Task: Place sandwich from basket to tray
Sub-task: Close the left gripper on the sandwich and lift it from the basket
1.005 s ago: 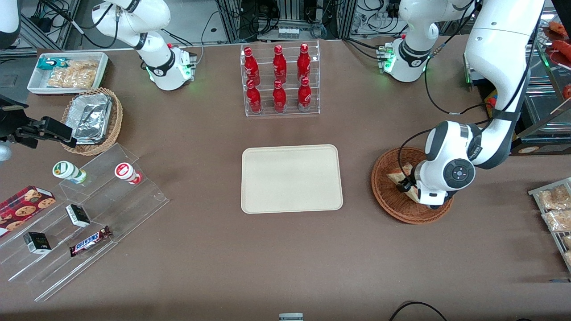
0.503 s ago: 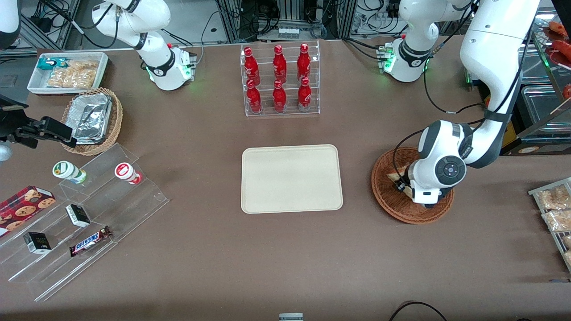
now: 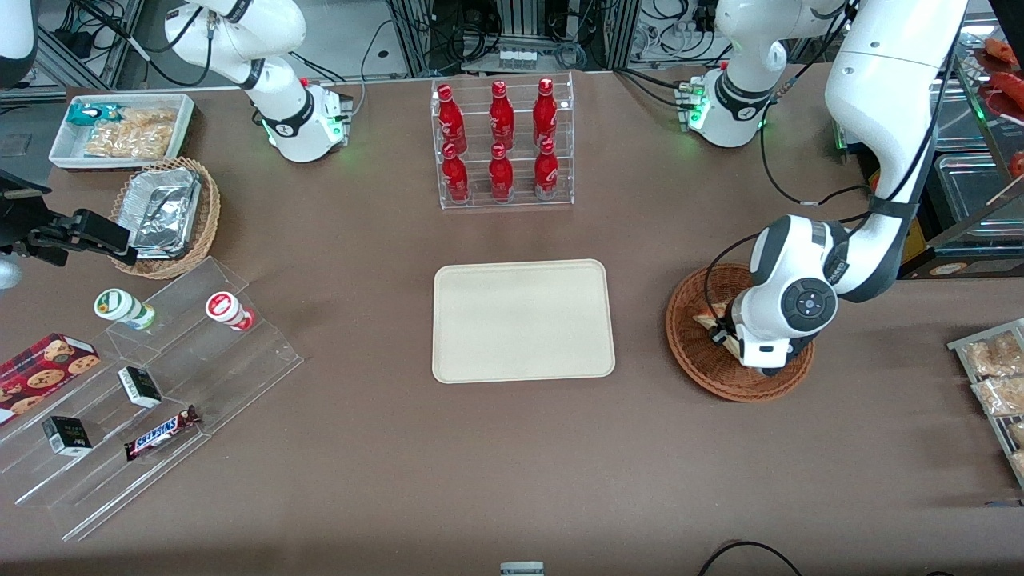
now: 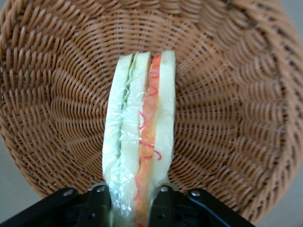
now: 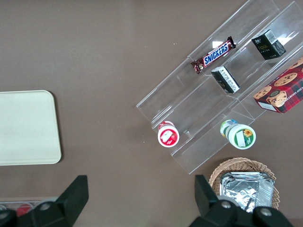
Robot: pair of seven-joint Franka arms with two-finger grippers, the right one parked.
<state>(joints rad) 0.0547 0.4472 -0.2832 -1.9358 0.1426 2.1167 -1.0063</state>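
Risk sits mostly in the grip, as we read it. Across the front view, the cream tray lies bare on the desk, and the reddish-brown wicker basket sits well apart from it toward the working arm's end. Our pincer is down in that basket, closed on one end of the plastic-wrapped sandwich, which stands on edge over the weave. We hold only that end, so the wedge could swing or slide out of its slick wrap during the lift. Squeezing harder might crush the soft bread. A low carry could catch the basket's rim and drag it along.
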